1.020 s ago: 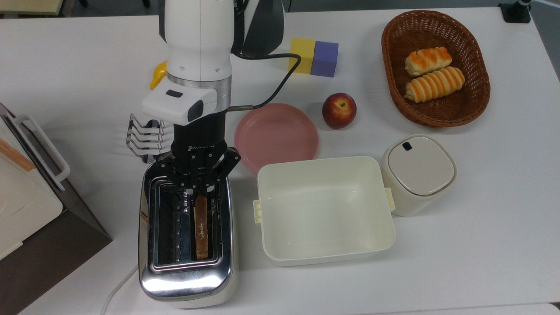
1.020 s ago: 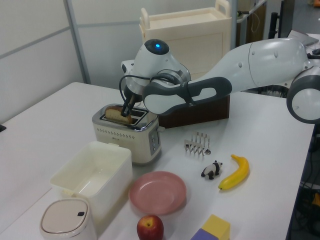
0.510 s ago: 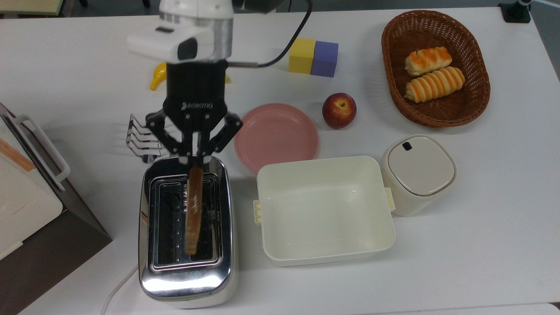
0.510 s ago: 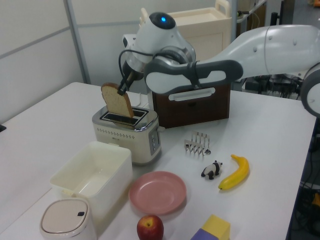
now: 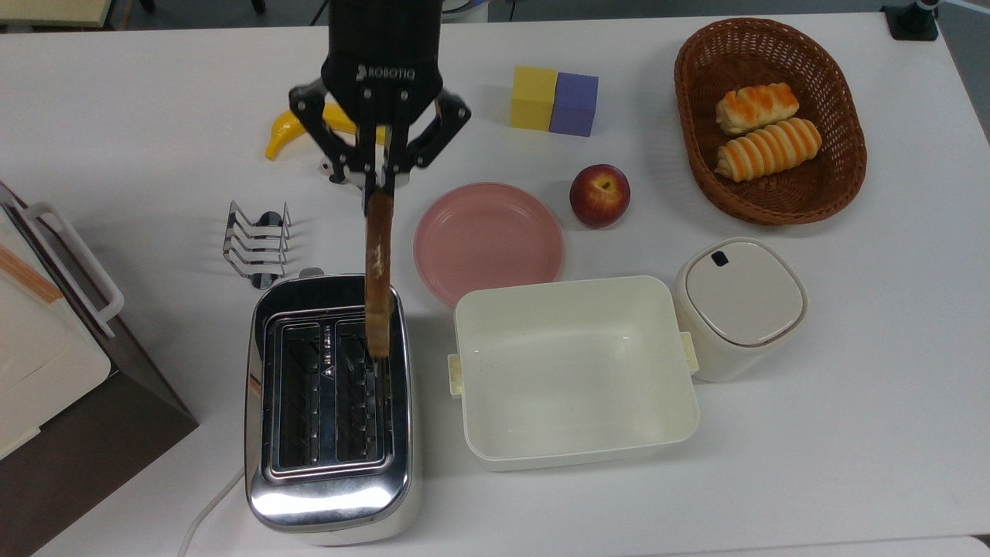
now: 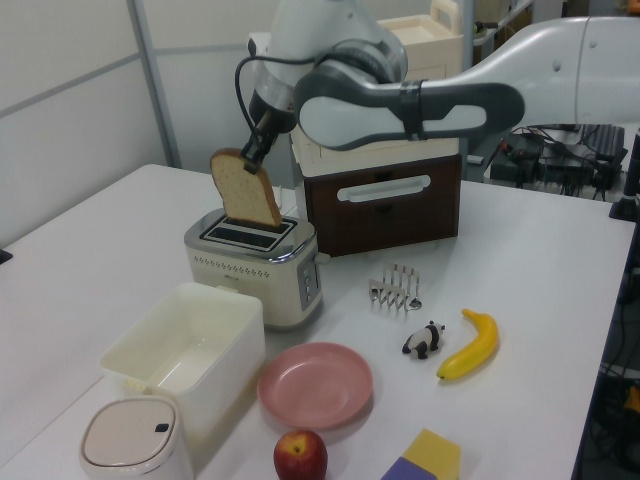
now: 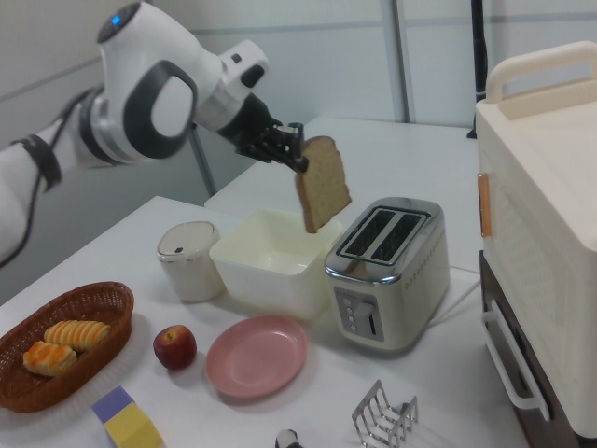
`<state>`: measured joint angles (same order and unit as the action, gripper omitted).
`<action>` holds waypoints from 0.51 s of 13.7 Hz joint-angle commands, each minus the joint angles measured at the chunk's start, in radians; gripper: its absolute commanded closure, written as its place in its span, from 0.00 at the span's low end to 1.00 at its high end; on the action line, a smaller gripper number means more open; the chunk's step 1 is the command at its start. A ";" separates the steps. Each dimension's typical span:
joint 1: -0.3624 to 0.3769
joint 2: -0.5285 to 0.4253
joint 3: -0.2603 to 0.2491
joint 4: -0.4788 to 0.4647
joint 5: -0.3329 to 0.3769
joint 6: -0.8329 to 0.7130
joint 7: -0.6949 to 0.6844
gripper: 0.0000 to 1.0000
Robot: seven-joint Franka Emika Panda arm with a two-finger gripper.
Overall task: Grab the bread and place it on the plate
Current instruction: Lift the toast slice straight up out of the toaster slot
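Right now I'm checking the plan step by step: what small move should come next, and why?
Probably carry the bread sideways toward the plate. The gripper holds it by its top edge, hanging clear above the toaster, while the plate lies bare on the table beside the toaster.

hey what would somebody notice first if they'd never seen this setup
Probably the flat brown bread slice hanging in the air above the shiny silver toaster, pinched at its top edge by the black gripper. Next, the bare round pink plate to the top view's right of the toaster.
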<state>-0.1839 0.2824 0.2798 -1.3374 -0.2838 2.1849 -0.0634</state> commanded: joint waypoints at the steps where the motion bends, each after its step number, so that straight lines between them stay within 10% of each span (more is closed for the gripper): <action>1: -0.003 -0.100 -0.001 -0.046 0.063 -0.146 0.014 1.00; 7: 0.006 -0.147 -0.001 -0.049 0.064 -0.371 -0.018 1.00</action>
<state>-0.1826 0.1843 0.2807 -1.3398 -0.2376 1.9161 -0.0634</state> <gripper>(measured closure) 0.907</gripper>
